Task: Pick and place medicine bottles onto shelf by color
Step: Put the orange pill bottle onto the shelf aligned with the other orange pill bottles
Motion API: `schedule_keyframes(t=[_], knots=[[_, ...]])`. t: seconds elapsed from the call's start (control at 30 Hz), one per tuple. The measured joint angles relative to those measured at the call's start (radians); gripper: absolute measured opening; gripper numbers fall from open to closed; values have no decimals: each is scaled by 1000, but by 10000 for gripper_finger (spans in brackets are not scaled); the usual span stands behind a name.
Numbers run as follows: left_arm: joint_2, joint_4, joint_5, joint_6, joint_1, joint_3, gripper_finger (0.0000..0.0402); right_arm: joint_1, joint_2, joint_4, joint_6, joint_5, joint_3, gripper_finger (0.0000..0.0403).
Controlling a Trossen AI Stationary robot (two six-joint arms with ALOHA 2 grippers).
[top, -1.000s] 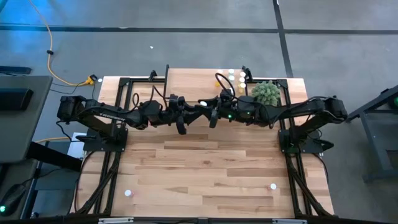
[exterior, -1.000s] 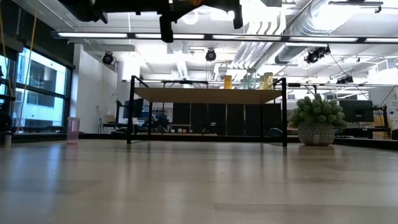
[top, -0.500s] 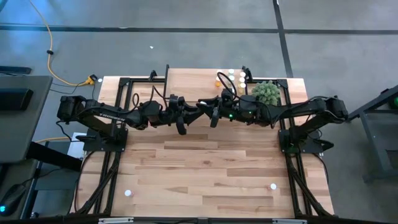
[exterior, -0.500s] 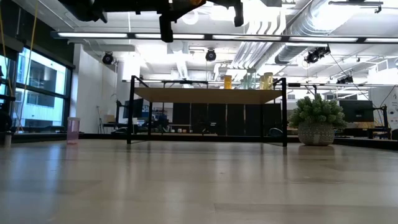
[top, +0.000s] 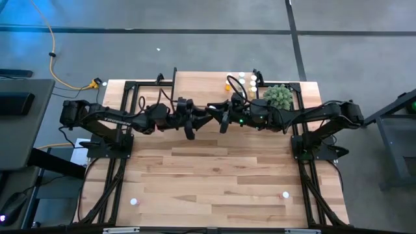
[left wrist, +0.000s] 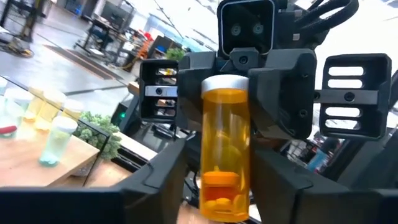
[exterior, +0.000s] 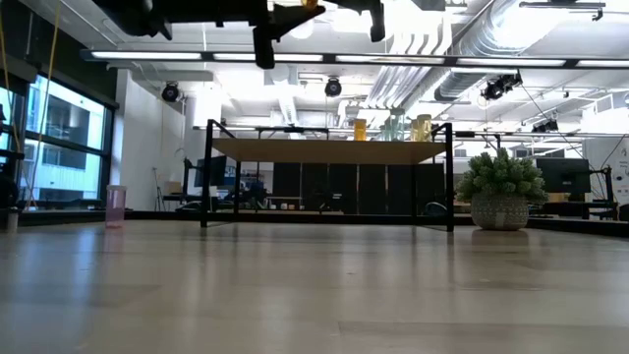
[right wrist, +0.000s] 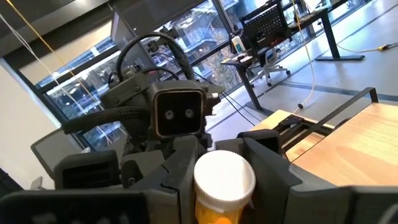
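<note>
An orange medicine bottle (left wrist: 225,149) with a white cap (right wrist: 224,177) stands upright in mid-air between my two grippers, high over the far middle of the table. My right gripper (top: 220,114) is shut on its upper end. My left gripper (top: 203,115) is open; its fingers (left wrist: 163,183) flank the bottle's lower half with a narrow gap showing. The shelf (top: 208,84) stands at the table's far edge, with several bottles (top: 246,80) on its right end. Loose bottles (top: 134,201) (top: 285,194) stand near the table's front edge. My right gripper pinches the orange bottle's top end, the cap and the body just under it (left wrist: 225,93), between its two fingers (left wrist: 283,93). The fingers come level from the table's right side and lie across the bottle. The bottle is upright, cap up, lifted clear of the table.
A round green plant (top: 279,97) in a pot stands to the right of the shelf. In the low view a pink bottle (exterior: 116,205) stands at the table's far left. The wooden tabletop (top: 214,175) in front of the shelf is wide.
Both arms have stayed in place over the far middle of the table. From above, the bottle's white cap showed between the grippers a second ago; it still shows there now.
</note>
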Motion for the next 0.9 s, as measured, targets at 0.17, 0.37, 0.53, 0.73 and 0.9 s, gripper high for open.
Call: schedule_keyframes(t=[0.17, 0.37, 0.53, 0.73, 0.9], knots=[[-11, -34, 121, -26, 55, 0, 207, -12, -25, -44, -8, -32, -1, 108], [-47, -86, 245, -29, 119, 0, 251, -39, -91, -132, -43, -39, -1, 108], [-55, -87, 296, -27, 138, 0, 259, -61, -126, -154, -62, -47, -1, 108], [-103, -85, 415, -4, 191, 0, 257, -65, -149, -269, -111, -25, -1, 108], [-209, -86, 455, 21, 240, 0, 256, -64, -108, -395, -185, 113, -1, 108]])
